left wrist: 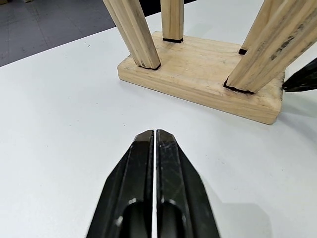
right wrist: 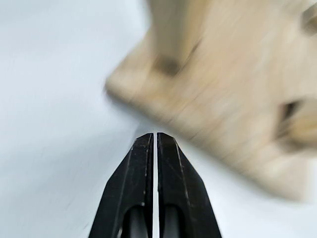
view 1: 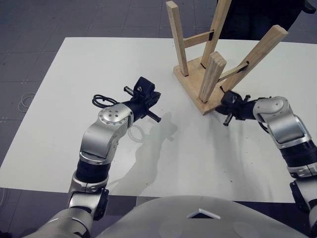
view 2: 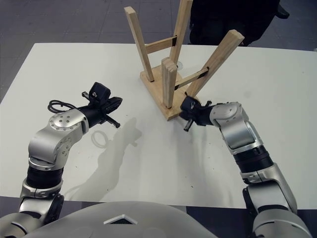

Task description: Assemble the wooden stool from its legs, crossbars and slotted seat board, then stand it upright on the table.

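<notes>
the building looks done – the stool (view 1: 208,64) sits upside down on the table (view 1: 74,99), seat board (left wrist: 208,74) down and all four legs pointing up, so the step in hand is, by my judgement, the last one: turning it over to stand on its legs.

the left hand (left wrist: 155,134) hangs over the table on the robot's left, well apart from the stool, aimed at the long side of the board; its fingers are pressed together with nothing between them. the right hand (view 1: 229,101) sits low, just beside the near corner of the board, fingers likewise together and empty. whether it touches the wood i cannot tell – its own wrist view is blurred there.

the next move calls for opening at least one hand and taking a firm hold, likely on a leg or the board's edge, then tipping the whole stool over while the other hand steadies it. the legs splay outward, so the weight may swing as it turns, and a push-fit joint could slip loose.

the stool is pale, bare wood. the board is a thick rectangle with dark slots where the legs enter. two crossbars (view 1: 198,38) tie the legs in pairs, higher up. the board seems to lie flat on the table in the left wrist view.
</notes>
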### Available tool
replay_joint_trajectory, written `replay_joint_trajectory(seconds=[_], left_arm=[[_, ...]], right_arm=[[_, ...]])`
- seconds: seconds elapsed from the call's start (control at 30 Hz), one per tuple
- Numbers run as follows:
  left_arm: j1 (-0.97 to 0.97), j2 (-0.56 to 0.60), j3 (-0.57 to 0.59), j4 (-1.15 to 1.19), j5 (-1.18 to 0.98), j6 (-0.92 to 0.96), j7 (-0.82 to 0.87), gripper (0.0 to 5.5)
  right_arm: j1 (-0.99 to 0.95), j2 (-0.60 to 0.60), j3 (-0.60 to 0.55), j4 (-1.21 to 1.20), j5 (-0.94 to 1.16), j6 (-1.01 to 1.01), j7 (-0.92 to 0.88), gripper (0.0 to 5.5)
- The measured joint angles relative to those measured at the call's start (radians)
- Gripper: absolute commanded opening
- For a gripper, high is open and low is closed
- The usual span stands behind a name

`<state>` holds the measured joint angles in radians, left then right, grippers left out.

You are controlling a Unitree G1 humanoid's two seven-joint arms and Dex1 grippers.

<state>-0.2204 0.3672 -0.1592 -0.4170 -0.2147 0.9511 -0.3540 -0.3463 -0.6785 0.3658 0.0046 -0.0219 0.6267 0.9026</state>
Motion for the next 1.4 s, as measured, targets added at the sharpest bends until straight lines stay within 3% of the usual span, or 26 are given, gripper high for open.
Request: replay_joint_trajectory(seconds=[0.17, 0.37, 0.6, 0.73, 0.93, 1.1, 1.27, 1.4], left_arm=[[-0.002, -0.003, -0.004, 0.01, 0.002, -0.016, -0.003, 0.1], [0.042, -0.008, -0.022, -0.019, 0.002, -0.017, 0.006, 0.1], [0.046, -0.008, -0.034, -0.027, 0.001, -0.015, 0.005, 0.1], [0.049, -0.005, -0.035, -0.032, 0.001, -0.014, 0.005, 0.1], [0.051, -0.003, -0.035, -0.033, 0.001, -0.013, 0.005, 0.1], [0.051, 0.012, -0.011, -0.033, -0.001, -0.013, 0.003, 0.1], [0.04, 0.031, 0.009, -0.031, -0.001, -0.014, -0.006, 0.1], [0.036, 0.031, 0.01, -0.03, -0.001, -0.014, -0.005, 0.1]], right_arm=[[-0.005, 0.059, -0.109, -0.019, 0.049, -0.003, -0.071, 0.12], [-0.062, 0.012, -0.232, -0.211, 0.104, 0.102, -0.087, 0.12], [-0.124, 0.037, -0.139, -0.084, 0.051, 0.037, -0.112, 0.12], [-0.144, 0.07, 0.012, 0.161, -0.073, -0.109, -0.118, 0.12], [-0.231, 0.092, 0.088, 0.347, -0.15, -0.265, -0.095, 0.12], [-0.176, 0.022, 0.08, 0.194, -0.139, -0.242, 0.007, 0.12], [0.0, -0.082, 0.086, -0.079, -0.09, -0.14, 0.153, 0.12], [0.072, -0.128, 0.059, -0.181, -0.07, -0.094, 0.173, 0.12]])
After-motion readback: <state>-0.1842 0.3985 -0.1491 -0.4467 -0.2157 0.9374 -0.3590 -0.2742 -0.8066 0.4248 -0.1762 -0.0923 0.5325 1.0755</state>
